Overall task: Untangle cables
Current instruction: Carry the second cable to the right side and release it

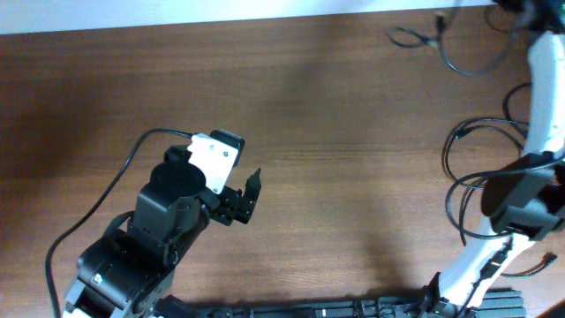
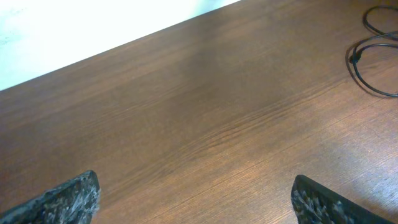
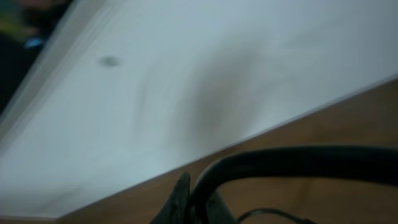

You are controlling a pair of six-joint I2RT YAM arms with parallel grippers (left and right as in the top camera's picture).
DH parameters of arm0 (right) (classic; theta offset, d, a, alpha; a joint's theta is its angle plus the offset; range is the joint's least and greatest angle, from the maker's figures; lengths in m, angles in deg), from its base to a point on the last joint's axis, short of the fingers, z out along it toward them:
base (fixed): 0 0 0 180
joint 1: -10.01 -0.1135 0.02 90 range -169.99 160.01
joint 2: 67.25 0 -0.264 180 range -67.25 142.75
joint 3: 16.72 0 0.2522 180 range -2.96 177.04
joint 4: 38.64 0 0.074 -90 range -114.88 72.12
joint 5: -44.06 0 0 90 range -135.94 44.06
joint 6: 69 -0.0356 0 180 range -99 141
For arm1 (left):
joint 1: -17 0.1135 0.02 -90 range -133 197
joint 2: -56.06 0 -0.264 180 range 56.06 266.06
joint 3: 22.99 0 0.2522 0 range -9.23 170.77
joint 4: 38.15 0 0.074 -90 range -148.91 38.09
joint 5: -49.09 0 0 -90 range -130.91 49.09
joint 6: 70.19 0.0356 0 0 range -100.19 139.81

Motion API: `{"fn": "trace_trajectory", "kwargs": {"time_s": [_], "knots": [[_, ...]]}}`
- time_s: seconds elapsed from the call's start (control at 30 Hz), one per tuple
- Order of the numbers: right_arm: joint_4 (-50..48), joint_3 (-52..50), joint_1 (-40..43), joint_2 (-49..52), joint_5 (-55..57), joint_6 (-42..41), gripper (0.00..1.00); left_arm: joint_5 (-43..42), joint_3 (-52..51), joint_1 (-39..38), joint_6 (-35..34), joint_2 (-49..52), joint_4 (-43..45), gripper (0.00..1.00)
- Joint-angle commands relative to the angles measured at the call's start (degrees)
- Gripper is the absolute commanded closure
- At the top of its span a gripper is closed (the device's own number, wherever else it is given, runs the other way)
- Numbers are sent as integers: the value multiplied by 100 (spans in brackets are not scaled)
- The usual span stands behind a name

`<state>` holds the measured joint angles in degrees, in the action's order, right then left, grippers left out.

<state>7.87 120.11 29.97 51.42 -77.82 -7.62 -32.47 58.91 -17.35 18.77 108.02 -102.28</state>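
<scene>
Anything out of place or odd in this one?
Nothing damaged or spilled. The cables sprawl at the right edge of the table, while the left pincer hangs open over bare wood, far from them. The right wrist view is blurred.

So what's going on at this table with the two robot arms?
Two arms are set to untangle black cables, which lie looped at the right side of the table. The left gripper hovers open and empty over bare wood, away from them. The right arm is among the loops; its wrist view is too blurred to tell whether it grips one.
</scene>
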Motion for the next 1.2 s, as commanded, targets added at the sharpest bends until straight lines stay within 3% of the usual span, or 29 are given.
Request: {"fn": "trace_trajectory", "kwargs": {"time_s": [0.0, 0.27, 0.63, 0.67, 0.73, 0.77, 1.03, 1.17], "knots": [[319, 111, 520, -120, 339, 675, 96, 59, 26, 28, 87, -17, 9, 1], [1064, 87, 1425, 31, 555, 1639, 96, 59, 26, 28, 85, -20, 9, 1], [1209, 85, 1445, 538, 212, 2435, 96, 59, 26, 28, 87, -20, 7, 1], [1222, 85, 1445, 581, 236, 2435, 89, 59, 26, 28, 87, -20, 9, 1], [1311, 85, 1445, 643, 280, 2396, 19, 59, 26, 28, 87, -17, 9, 1], [1370, 85, 1445, 654, 387, 2371, 1, 59, 26, 28, 85, -17, 7, 1], [2201, 85, 1427, 654, 533, 2400, 1, 59, 26, 28, 87, -20, 9, 1], [2745, 87, 1211, 570, 518, 2846, 1, 59, 26, 28, 85, -17, 9, 1]]}}
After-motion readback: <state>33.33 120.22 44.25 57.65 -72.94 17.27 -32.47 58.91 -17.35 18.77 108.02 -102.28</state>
